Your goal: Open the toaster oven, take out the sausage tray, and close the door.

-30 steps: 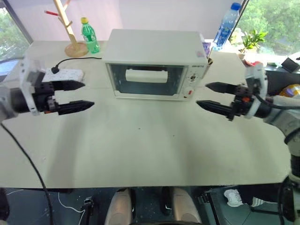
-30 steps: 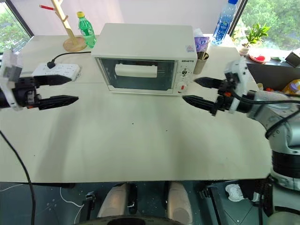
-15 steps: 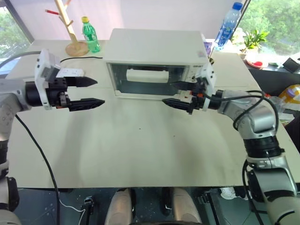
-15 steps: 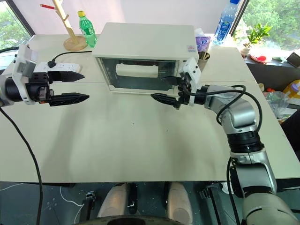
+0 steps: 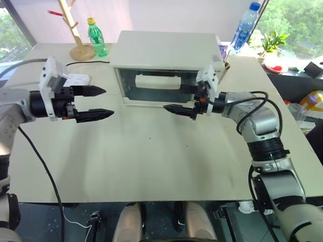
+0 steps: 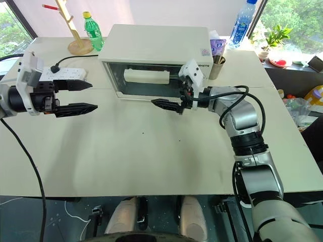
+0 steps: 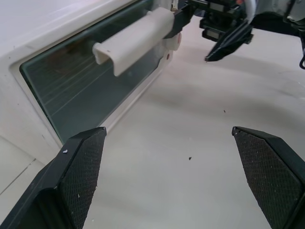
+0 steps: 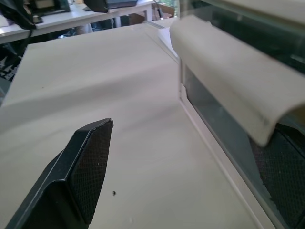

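Bright daylight floods in from windows behind the tabletop (image 5: 151,151), which I see evenly lit, with soft shadows lying under both arms. The door (image 7: 95,90) glass throws pale reflections. Head views bow slightly at their edges; wrist views blur close up.

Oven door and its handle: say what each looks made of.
Door: clear glass pane in a white frame, probably painted metal; rack lines show through it and it reflects light. Handle: matte white bar, likely plastic; its end looks hollow and moulded.
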Robot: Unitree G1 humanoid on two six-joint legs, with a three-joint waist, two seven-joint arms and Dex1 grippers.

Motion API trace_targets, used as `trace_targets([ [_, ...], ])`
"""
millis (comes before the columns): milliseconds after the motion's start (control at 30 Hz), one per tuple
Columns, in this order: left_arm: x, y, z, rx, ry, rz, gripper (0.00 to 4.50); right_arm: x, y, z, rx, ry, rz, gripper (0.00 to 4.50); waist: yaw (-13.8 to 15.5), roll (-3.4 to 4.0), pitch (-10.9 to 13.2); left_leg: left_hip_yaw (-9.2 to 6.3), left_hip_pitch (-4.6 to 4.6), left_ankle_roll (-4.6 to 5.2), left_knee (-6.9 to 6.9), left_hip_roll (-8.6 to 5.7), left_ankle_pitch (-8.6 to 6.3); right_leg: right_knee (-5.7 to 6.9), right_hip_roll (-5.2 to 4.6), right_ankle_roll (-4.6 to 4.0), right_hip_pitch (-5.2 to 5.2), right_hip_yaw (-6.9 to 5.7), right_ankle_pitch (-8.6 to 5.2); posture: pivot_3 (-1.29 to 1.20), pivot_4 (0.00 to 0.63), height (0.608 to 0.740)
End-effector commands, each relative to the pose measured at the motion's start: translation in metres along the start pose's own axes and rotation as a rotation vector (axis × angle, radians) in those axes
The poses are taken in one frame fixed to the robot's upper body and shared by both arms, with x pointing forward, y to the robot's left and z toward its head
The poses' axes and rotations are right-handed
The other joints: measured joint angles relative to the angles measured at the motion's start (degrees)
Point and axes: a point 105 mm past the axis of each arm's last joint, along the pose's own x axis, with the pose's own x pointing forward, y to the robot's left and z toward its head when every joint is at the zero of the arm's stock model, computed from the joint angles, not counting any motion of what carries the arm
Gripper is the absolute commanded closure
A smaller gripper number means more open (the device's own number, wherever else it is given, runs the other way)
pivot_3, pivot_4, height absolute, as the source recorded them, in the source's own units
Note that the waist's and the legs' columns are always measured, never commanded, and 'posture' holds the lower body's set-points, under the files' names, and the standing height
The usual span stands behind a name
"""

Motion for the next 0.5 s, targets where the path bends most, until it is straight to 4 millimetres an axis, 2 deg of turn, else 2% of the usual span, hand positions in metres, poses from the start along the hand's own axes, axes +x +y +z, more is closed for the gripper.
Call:
trace_targets([
  [33, -0.002, 0.005, 0.01, 0.043, -0.022, 0.02, 0.02, 0.0, 0.02, 0.016, -0.051, -0.058, 0.063, 0.0, 0.0, 0.0, 0.0, 0.0, 0.0, 0.0, 0.0, 0.0, 0.0, 0.0, 0.0, 0.0, 0.0, 0.0, 0.0, 0.0, 0.15, 0.722],
  [167, 0.002, 0.008, 0.012, 0.045, -0.027, 0.014, 0.02, -0.002, 0.028, 0.016, -0.028, -0.069, 0.063, 0.0, -0.04, 0.0, 0.0, 0.02, 0.0, -0.01, 0.01, 0.0, 0.01, 0.0, 0.0, 0.0, 0.0, 0.0, 0.0, 0.0, 0.15, 0.722],
  [400, 0.014, 0.018, 0.033, 0.013, -0.11, -0.02, 0.02, -0.001, 0.039, 0.002, 0.017, -0.057, 0.048, 0.0, 0.03, -0.01, 0.0, 0.01, -0.01, -0.01, 0.0, 0.0, 0.01, 0.0, 0.02, 0.0, 0.0, 0.0, 0.0, 0.0, 0.15, 0.722],
  [500, 0.025, 0.026, 0.046, -0.01, -0.155, -0.041, 0.82, 0.0, 0.044, -0.009, 0.042, -0.045, 0.035, 0.0, 0.23, -0.03, -0.02, -0.01, 0.0, -0.02, 0.01, 0.0, 0.01, 0.01, 0.03, 0.0, 0.02, 0.0, 0.0, 0.0, 0.15, 0.722],
])
